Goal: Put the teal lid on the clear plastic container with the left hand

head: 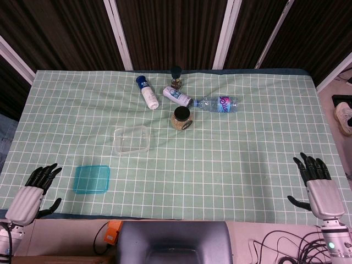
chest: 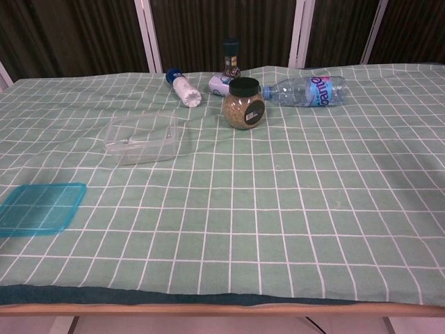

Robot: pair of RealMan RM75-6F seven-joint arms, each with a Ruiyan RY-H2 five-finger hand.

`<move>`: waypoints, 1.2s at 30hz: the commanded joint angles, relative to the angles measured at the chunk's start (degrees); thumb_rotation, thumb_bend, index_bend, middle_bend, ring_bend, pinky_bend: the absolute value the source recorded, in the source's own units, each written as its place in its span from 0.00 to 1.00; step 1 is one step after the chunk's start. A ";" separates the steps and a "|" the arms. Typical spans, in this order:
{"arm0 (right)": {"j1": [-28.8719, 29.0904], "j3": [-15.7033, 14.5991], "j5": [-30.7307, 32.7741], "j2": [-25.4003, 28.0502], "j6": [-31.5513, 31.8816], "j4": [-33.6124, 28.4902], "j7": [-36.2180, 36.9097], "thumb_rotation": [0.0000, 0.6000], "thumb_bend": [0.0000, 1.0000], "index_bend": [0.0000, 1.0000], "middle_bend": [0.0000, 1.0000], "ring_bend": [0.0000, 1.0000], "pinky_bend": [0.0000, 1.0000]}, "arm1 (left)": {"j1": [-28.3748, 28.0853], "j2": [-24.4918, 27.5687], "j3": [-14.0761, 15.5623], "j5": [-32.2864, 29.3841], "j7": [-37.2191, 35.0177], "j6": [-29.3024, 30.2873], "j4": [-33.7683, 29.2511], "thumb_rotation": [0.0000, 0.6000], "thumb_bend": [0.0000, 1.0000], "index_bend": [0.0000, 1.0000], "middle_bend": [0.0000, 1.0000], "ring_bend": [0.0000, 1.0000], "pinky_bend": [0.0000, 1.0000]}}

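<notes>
A flat, square teal lid (head: 92,179) and clear plastic container (head: 131,140) are seen on checked green cloth (head: 231,154); left hand (head: 34,190) and right hand (head: 319,186) are held with fingers spread, holding nothing

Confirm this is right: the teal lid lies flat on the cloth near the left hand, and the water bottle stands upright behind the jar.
Not quite. The water bottle lies on its side rather than standing upright, as the head view shows. The rest holds: it is behind and to the right of the jar, and the teal lid lies flat on the cloth near the left hand.
</notes>
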 commanded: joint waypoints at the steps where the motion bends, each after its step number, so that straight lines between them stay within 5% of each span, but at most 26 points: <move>1: -0.24 -0.17 -0.30 0.27 0.35 0.05 0.46 1.00 0.20 0.00 0.00 0.00 0.00 | -0.40 -0.11 0.19 0.30 0.07 -0.35 -0.11 1.00 0.34 0.00 0.00 0.00 0.00; 6: -1.24 -0.07 -0.60 1.27 2.17 0.03 3.14 1.00 0.20 0.00 0.00 0.00 0.00 | -2.74 -1.69 0.80 3.26 -4.02 -1.86 0.86 1.00 0.33 0.00 0.00 0.00 0.00; 14: -1.22 -0.47 -0.75 1.90 1.33 0.39 4.38 1.00 0.20 0.00 0.00 0.00 0.00 | -14.32 -5.57 0.37 6.47 -18.49 -13.72 5.70 1.00 0.30 0.00 0.00 0.00 0.00; 26: -0.92 -0.38 0.01 2.72 -0.06 0.60 5.98 1.00 0.20 0.00 0.00 0.00 0.00 | -22.56 -12.29 -0.67 0.74 -12.15 -27.55 10.22 1.00 0.25 0.00 0.00 0.00 0.00; 36: -0.84 -0.40 0.02 2.89 -0.38 0.48 6.21 1.00 0.20 0.00 0.00 0.00 0.00 | -24.98 -12.44 -0.99 -5.79 -7.80 -34.21 11.95 1.00 0.25 0.00 0.00 0.00 0.00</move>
